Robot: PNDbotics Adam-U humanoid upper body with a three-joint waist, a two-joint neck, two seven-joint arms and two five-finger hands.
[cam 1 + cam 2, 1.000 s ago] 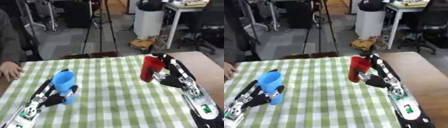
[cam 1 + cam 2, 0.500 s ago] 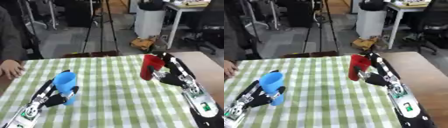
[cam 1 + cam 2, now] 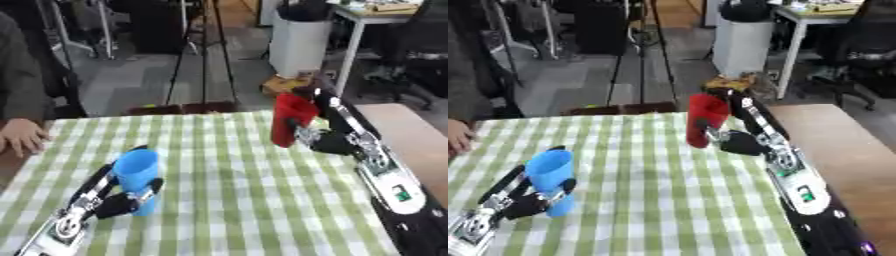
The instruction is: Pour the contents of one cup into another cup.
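While both cups are grasped, no pour yet: right hand (image 3: 328, 142) grips red cup (image 3: 290, 119) upright, well apart from blue cup (image 3: 137, 176) in left hand (image 3: 118, 202). Left to do: bring together, tip.

One cup (image 3: 137, 177) left, other cup (image 3: 290, 119) apparently right, farther back.

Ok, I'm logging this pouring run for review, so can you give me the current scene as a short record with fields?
surface: table with green-and-white checked cloth
blue cup: upright, on the robot's left side, left robot hand curled round it
red cup: at the far right of the cloth, held by the right robot hand, tilted slightly
cups: apart, not touching
pour: not yet begun
contents: cannot tell
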